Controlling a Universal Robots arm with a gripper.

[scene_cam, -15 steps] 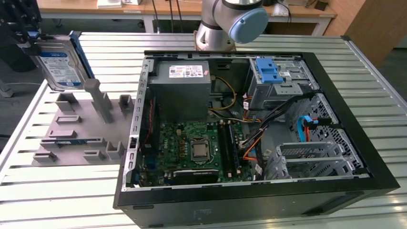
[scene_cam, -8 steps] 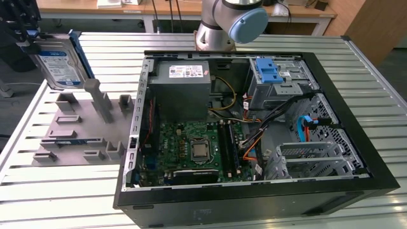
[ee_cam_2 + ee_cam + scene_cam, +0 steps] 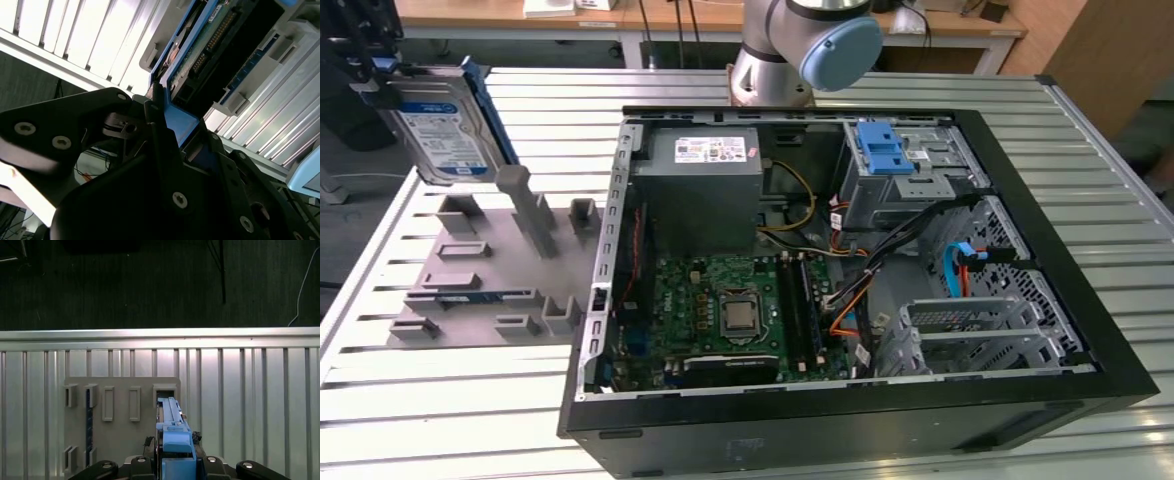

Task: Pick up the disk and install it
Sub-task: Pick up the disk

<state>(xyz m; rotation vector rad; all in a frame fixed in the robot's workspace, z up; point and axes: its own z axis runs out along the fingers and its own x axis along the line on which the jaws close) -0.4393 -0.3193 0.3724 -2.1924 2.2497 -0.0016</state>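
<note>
The disk [image 3: 447, 130] is a silver drive with a white-and-blue label and a blue carrier frame. It hangs upright at the exterior view's far left, lifted just above the grey holder fixture [image 3: 480, 275]. My gripper [image 3: 384, 85] is shut on its upper end. In the first wrist view the disk [image 3: 171, 422] appears edge-on between the black fingers [image 3: 220, 465], over an empty slot of the fixture [image 3: 120, 440]. The second wrist view shows the disk's circuit-board side [image 3: 202, 52] and the blue carrier [image 3: 179, 125] clamped in my gripper [image 3: 175, 132].
An open black computer case [image 3: 854, 260] lies on the slatted metal table [image 3: 1107, 200]. Inside it are a grey power-supply box [image 3: 707, 190], a motherboard [image 3: 734, 310], a light-blue latch piece [image 3: 881, 150], loose cables and a metal drive cage [image 3: 981, 335]. The arm's base [image 3: 794, 50] stands behind the case.
</note>
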